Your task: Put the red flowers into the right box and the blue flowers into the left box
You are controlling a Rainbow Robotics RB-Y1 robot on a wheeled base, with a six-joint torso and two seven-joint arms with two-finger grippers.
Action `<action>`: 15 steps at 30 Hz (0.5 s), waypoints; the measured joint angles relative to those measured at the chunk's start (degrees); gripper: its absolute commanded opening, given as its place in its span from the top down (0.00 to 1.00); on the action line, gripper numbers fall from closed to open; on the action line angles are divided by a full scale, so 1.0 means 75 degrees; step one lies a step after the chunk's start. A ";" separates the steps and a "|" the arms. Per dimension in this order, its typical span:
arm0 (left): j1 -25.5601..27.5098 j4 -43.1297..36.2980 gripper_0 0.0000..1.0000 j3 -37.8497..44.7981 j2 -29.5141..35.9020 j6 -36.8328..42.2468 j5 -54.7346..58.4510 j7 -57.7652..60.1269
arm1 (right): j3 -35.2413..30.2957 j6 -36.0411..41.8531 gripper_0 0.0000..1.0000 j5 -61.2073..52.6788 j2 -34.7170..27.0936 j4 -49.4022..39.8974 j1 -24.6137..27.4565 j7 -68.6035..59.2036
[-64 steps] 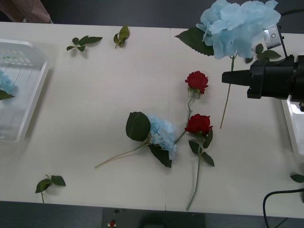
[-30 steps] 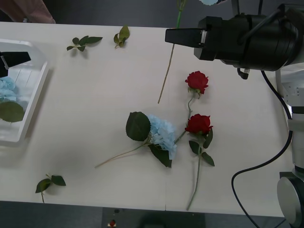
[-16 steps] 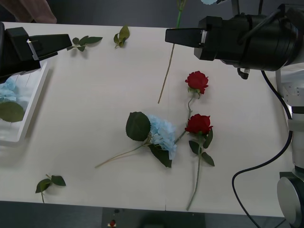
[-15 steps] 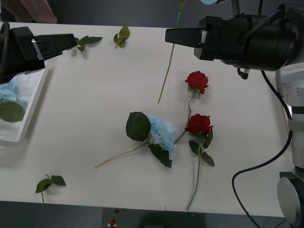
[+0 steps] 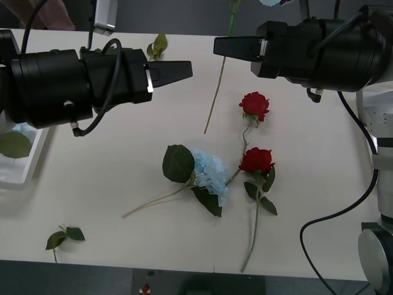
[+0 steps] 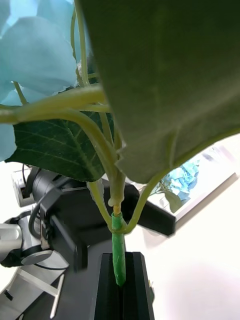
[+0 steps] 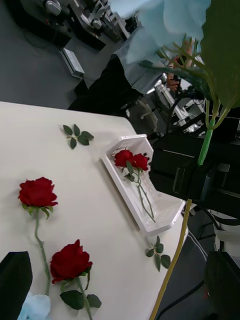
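Right tool (image 5: 216, 47) clenched on blue flower stem (image 6: 118, 260), raised above table (image 5: 123, 160). Left tool (image 5: 184, 69) released, reaching toward it. Two red flowers (image 7: 132, 160) lie in right box (image 7: 167, 212).

A hanging stem (image 5: 215, 92) crosses the gap between the two arms.

Flowers and boxes, mid-sort

I clamp one blue flower (image 6: 30, 55) by its green stem in my right gripper (image 5: 224, 47), above the table's far side. Another blue flower (image 5: 209, 173) lies on its side at the table's middle, touching a red rose (image 5: 256, 160); a second rose (image 5: 254, 104) lies just beyond. Two roses (image 7: 131, 160) rest in the right box (image 7: 165, 215). The left box (image 5: 18, 172) holds blue petals.
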 measured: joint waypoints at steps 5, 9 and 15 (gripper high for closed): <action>-0.0303 0.0126 0.00 -0.0498 -0.0150 0.0000 -0.0047 0.0010 | 0.0000 0.0000 1.00 0.0000 0.0000 0.0000 0.0000 0.0000; -0.0458 0.0129 0.00 -0.0860 -0.0150 -0.0011 -0.0204 0.0018 | 0.0000 0.0000 1.00 0.0000 0.0000 0.0000 0.0000 0.0000; -0.0668 0.0181 0.00 -0.1353 -0.0181 -0.0086 -0.0226 0.0068 | 0.0000 0.0000 1.00 0.0000 0.0000 0.0000 0.0000 0.0000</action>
